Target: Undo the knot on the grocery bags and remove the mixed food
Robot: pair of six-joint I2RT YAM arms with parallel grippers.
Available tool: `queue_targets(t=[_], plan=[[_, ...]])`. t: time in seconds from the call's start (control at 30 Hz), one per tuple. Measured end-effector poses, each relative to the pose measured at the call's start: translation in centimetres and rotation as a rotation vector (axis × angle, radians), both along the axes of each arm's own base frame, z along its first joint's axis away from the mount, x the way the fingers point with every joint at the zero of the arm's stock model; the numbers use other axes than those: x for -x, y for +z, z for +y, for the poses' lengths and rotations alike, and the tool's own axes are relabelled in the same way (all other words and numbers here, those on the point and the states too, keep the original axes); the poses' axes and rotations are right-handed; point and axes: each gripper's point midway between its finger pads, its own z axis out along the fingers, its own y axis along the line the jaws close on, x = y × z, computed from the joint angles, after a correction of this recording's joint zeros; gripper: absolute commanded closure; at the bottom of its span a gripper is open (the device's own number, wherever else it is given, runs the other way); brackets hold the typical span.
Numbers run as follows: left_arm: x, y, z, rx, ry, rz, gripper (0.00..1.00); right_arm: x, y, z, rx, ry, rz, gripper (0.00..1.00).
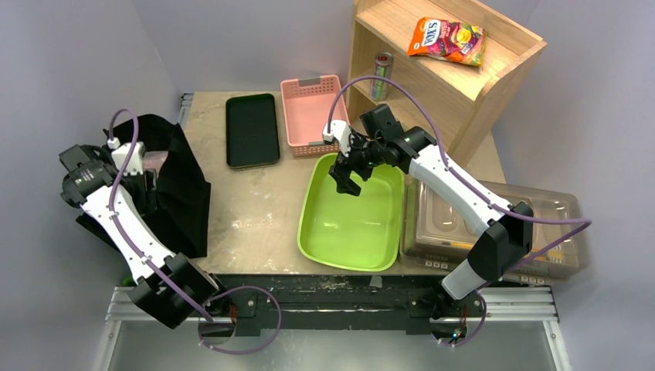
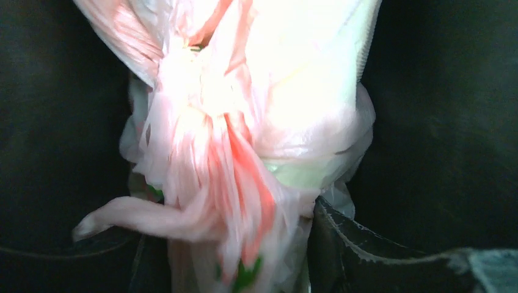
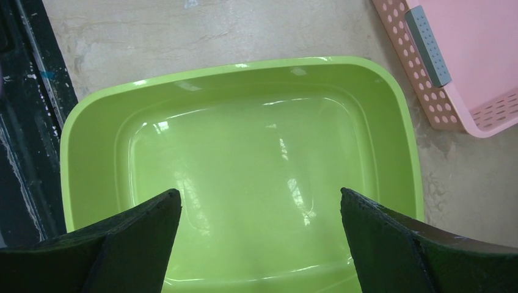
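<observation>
Beige, scuffed tabletop (image 1: 255,209) boxed in by plain grey walls. Wooden shelf (image 1: 463,69) at the back right, holding a snack packet (image 1: 448,39) and a striped can (image 1: 381,73). Also on the table: dark tray (image 1: 252,130), pink basket (image 1: 309,112), green tub (image 1: 317,224), clear lidded box (image 1: 564,209), plus open black cloth (image 1: 181,185) bag at the left edge.

From the top, only a sliver of the pink grocery bag (image 1: 158,160) down in that cloth bag, right by the left gripper (image 1: 148,179). Way more on the left wrist cam: the knot (image 2: 207,104) filling the frame, tied, with pale green mixed food (image 2: 293,174) showing through the plastic. Just 1 finger (image 2: 348,250) in shot, right beside the bag, so can't tell the jaw opening or any grip.

Right gripper (image 3: 259,198) spread as wide as possible over the tub, holding nothing.
</observation>
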Motion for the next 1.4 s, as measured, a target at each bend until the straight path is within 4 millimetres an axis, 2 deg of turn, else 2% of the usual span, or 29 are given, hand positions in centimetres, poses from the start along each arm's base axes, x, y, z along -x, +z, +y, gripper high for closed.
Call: queue_targets(t=[0.03,0.17,0.27,0.4,0.57,0.73,1.03,1.13,1.27,1.4], plan=[[-0.1,0.9,0.1,-0.010,0.005,-0.013,1.00,0.0,0.0,0.0,0.000,-0.001,0.000,0.02],[-0.6,6.6,0.2,-0.087,0.026,-0.126,1.00,0.0,0.0,0.0,-0.001,-0.001,0.000,0.02],[-0.6,10.8,-0.4,-0.141,0.035,-0.230,1.00,0.0,0.0,0.0,-0.001,-0.001,0.001,0.02],[-0.7,14.7,-1.3,-0.171,0.053,-0.335,1.00,0.0,-0.2,0.1,0.002,0.000,0.005,0.02],[-1.0,17.9,-1.6,-0.190,0.087,-0.429,1.00,-0.1,-0.6,0.1,0.009,0.000,0.014,0.02],[-1.4,22.2,-1.8,-0.223,0.126,-0.547,1.00,-0.2,-0.6,0.2,0.007,0.000,0.013,0.02],[-3.5,33.5,-2.2,-0.293,0.112,-0.879,1.00,-0.2,-0.5,0.2,0.007,0.000,0.012,0.02],[-4.2,36.3,-3.5,-0.249,0.078,-0.997,1.00,-0.2,-0.5,0.2,0.007,0.000,0.013,0.01],[-5.7,38.8,-6.8,-0.090,-0.023,-1.128,1.00,-0.2,-0.5,0.2,0.003,-0.004,0.014,0.01],[-7.6,40.1,-12.4,0.111,-0.232,-1.190,1.00,-0.4,-0.1,0.5,-0.018,-0.034,0.024,0.01]])
